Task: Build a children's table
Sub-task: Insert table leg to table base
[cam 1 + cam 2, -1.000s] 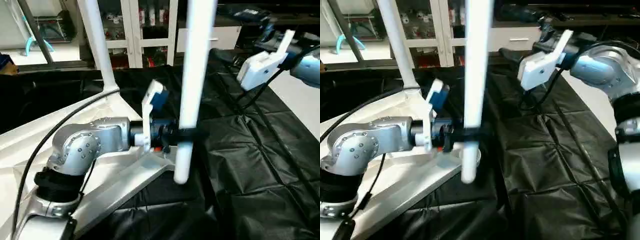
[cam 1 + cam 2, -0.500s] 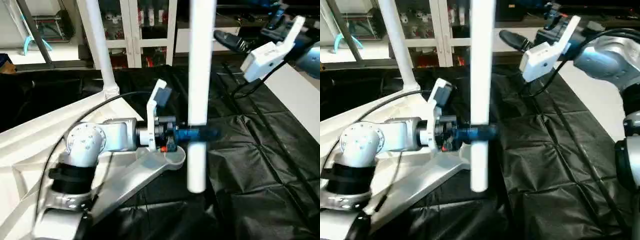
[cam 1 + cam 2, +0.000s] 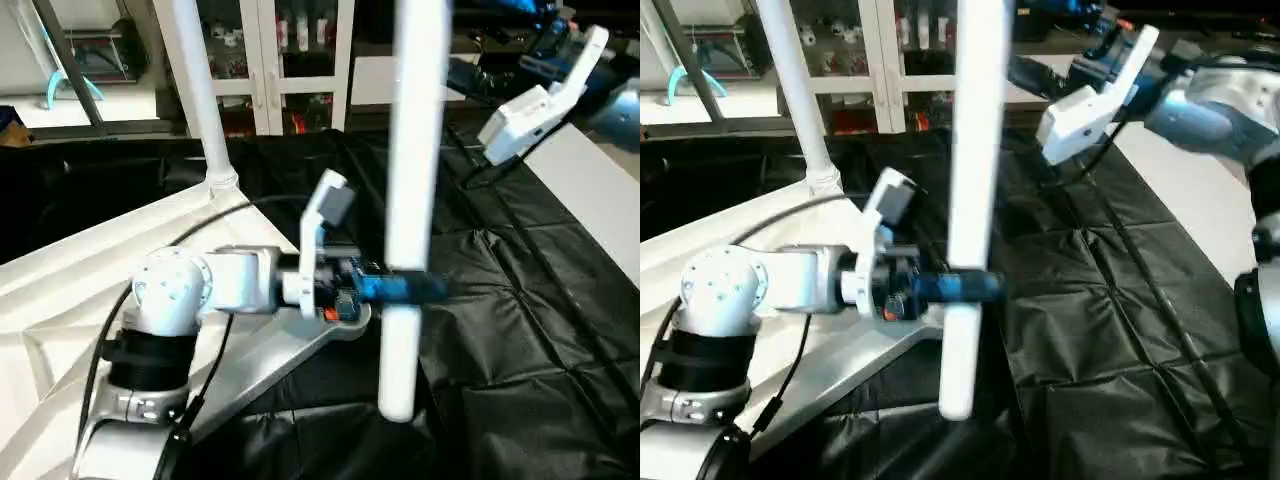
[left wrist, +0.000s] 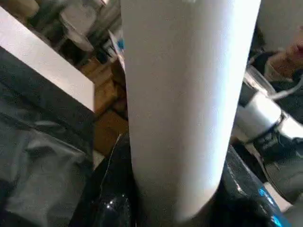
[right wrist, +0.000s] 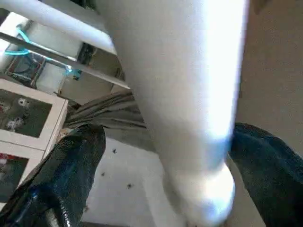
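The left gripper (image 3: 405, 289) is clamped on a long, smooth white plastic tube leg (image 3: 412, 190), held upright over crinkled black sheeting (image 3: 520, 330). Beside it lies the white ribbed plastic square tabletop (image 3: 60, 300), one tapered leg (image 3: 195, 90) already standing in its round corner socket. The right gripper (image 5: 161, 156) spreads wide around the held leg's top.

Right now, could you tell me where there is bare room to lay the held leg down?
The black sheet is bare right of the held leg, up to the white board. It is crowded on the left: the table top with its fitted leg and the left gripper.
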